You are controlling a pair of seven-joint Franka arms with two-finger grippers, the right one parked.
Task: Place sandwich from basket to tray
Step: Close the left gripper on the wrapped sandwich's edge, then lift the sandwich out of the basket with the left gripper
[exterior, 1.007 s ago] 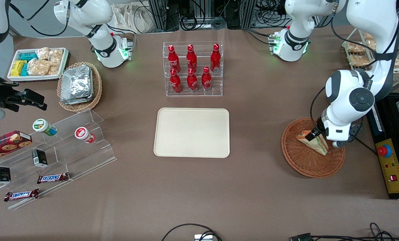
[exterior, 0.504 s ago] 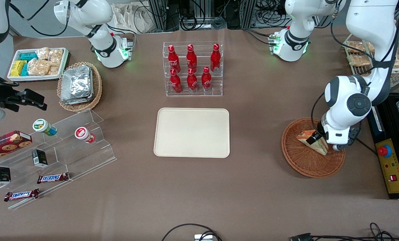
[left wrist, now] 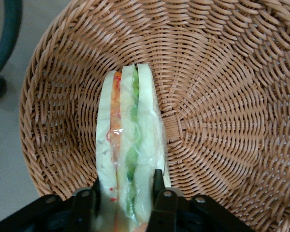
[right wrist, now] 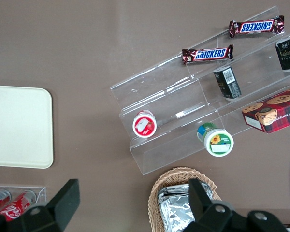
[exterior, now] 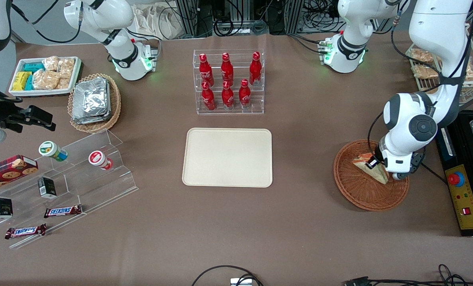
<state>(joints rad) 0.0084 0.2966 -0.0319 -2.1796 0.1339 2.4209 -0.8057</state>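
Observation:
The sandwich (exterior: pixel 363 165) (left wrist: pixel 128 130), a wrapped wedge with pale bread and orange and green layers, stands on edge in the round reddish-brown wicker basket (exterior: pixel 353 190) (left wrist: pixel 217 96) at the working arm's end of the table. My left gripper (exterior: pixel 375 164) (left wrist: pixel 125 186) is low inside the basket, shut on the sandwich with one black finger pressed against each bread face. The sandwich still rests on the basket floor. The cream tray (exterior: pixel 227 157) (right wrist: pixel 17 125) lies bare at the table's middle, well toward the parked arm from the basket.
A clear rack of red bottles (exterior: pixel 228 81) stands farther from the front camera than the tray. A yellow control box with a red button (exterior: pixel 460 194) sits beside the basket. A stepped acrylic shelf with snacks (exterior: pixel 81 171) and a foil-packet basket (exterior: pixel 95 101) lie toward the parked arm's end.
The left arm's wrist has sunk lower over the basket and shifted slightly, bringing the gripper down around the sandwich. The sandwich has stayed where it was.

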